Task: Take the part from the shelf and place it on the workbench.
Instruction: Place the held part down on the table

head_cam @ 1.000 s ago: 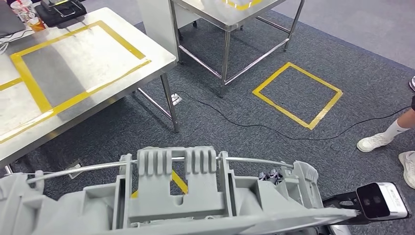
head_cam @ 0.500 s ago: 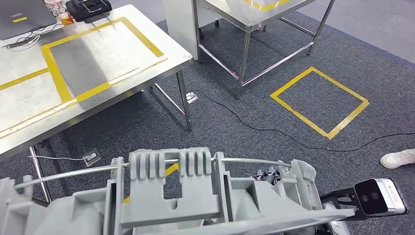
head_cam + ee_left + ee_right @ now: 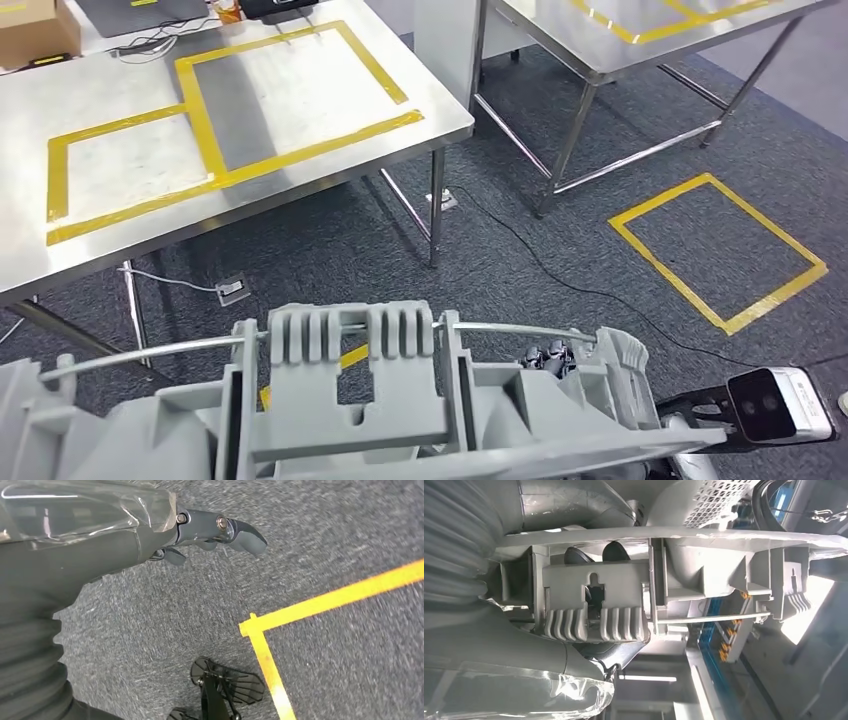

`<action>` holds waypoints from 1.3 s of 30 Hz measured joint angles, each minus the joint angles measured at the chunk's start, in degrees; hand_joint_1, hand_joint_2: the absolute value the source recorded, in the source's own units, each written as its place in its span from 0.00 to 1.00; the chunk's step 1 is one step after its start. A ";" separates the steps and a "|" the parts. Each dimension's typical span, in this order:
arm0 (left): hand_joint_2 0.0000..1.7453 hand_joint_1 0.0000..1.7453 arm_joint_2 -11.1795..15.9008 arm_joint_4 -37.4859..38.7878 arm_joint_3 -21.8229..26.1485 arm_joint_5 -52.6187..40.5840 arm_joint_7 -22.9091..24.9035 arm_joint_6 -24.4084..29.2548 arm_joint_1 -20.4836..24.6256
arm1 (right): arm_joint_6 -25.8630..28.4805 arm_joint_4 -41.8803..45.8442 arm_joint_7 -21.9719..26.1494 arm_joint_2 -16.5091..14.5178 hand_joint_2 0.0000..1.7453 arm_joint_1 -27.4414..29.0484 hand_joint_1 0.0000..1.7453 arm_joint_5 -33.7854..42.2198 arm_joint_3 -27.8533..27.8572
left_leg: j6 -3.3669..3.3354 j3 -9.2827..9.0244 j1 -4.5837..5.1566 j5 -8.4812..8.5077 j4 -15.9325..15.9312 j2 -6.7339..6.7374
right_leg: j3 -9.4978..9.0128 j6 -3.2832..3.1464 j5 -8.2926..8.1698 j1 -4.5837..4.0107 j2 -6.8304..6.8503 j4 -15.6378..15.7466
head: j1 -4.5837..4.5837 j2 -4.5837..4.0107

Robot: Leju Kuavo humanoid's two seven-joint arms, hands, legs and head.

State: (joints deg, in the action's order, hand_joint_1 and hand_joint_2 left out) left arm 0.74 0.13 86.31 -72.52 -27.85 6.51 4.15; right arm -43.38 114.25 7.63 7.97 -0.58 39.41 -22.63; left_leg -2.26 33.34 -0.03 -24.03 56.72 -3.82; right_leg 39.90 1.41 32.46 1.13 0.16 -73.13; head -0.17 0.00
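A large grey moulded-plastic part [image 3: 350, 400] — ribbed, slotted, with a thin metal rod running along its top edge — is sitting across the bottom of the head view at about 6 o'clock, carried low in front of the body above dark grey carpet. The right wrist view is giving what the head view cannot: the right hand [image 3: 596, 555] is gripping the part, dark fingertips hooked over its flange beside the ribbed clips. The left wrist view is showing the left hand [image 3: 210, 535] over carpet and yellow floor tape [image 3: 320, 605], fingers curled; whether it is holding anything I cannot tell. Since the earlier frame the camera has been swinging, so the steel workbench [image 3: 300, 110] with its yellow tape outline is now lying at 11 o'clock, more fully in view.
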 joint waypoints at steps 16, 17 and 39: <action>1.00 0.00 -0.01 0.02 0.00 -0.31 0.44 0.38 -0.10 | 0.10 -0.04 1.22 0.11 1.00 -0.18 1.00 -0.11 -0.10 | 3.21 8.00 -0.84 -5.24 14.36 3.79 | -7.65 -2.28 -6.09 -0.14 1.54 15.73 | 0.68 0.00; 1.00 0.00 0.00 0.01 0.00 -0.38 0.49 0.43 -0.09 | 0.19 -0.04 1.20 0.11 1.00 -0.18 1.00 0.16 -0.10 | 2.99 5.65 -0.82 -3.15 10.00 3.96 | -7.84 -2.20 -5.99 -0.14 1.74 15.74 | 0.68 0.00; 1.00 0.00 0.15 0.00 0.00 -1.49 1.62 -0.48 0.32 | -0.09 0.15 1.05 0.87 1.00 0.46 1.00 -0.05 0.37 | 1.82 -0.85 -0.16 -2.58 1.09 2.00 | -6.37 -1.44 -7.53 -0.32 -0.06 15.84 | 0.26 0.00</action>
State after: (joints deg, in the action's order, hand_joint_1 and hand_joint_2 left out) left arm 0.89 0.13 86.31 -74.01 -26.23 6.03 4.48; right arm -43.47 114.40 8.68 8.84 -0.12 39.36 -22.26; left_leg -0.44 32.49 -0.19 -26.61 57.82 -1.82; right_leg 33.53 -0.02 24.92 0.80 0.09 -57.30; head 0.08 0.00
